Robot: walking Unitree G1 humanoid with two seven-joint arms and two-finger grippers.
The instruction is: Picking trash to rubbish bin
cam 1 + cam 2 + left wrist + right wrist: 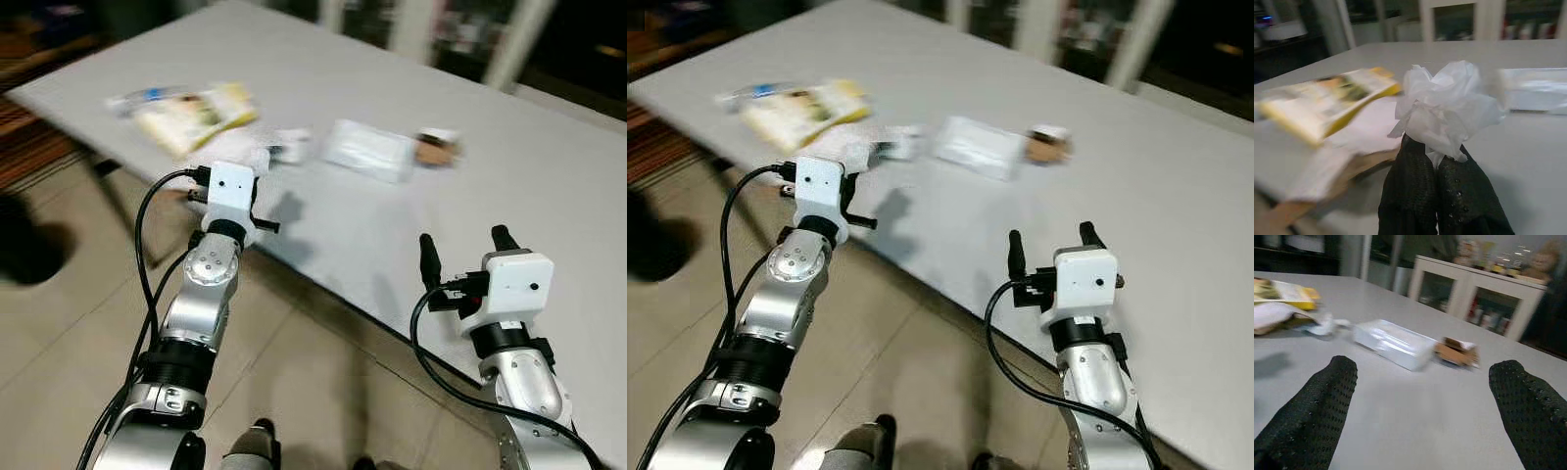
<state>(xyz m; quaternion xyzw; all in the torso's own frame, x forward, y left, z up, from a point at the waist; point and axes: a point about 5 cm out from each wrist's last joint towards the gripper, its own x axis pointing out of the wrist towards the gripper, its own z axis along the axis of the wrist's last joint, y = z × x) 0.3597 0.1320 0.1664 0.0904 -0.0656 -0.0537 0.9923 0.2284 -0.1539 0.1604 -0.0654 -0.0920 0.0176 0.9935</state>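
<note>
My left gripper [1436, 155] is shut on a crumpled white tissue [1444, 105] just above the near edge of the grey table [549, 176]; from the head it sits at the table's edge [257, 166]. On the table beyond lie a yellow packet [196, 113], a small wrapper [292, 145], a clear plastic pack [367, 149] and a small brown piece [436, 149]. My right gripper [466, 247] stands open over the table's near edge, nothing between its fingers [1327, 396]. The plastic pack [1393, 342] and the brown piece [1457, 351] lie ahead of it.
Tiled floor [313, 382] lies below the table's front edge, with a dark shape [29, 250] at the left. White cabinets [1474, 293] stand behind the table. A clear plastic bottle with a blue label [137, 98] lies beside the yellow packet.
</note>
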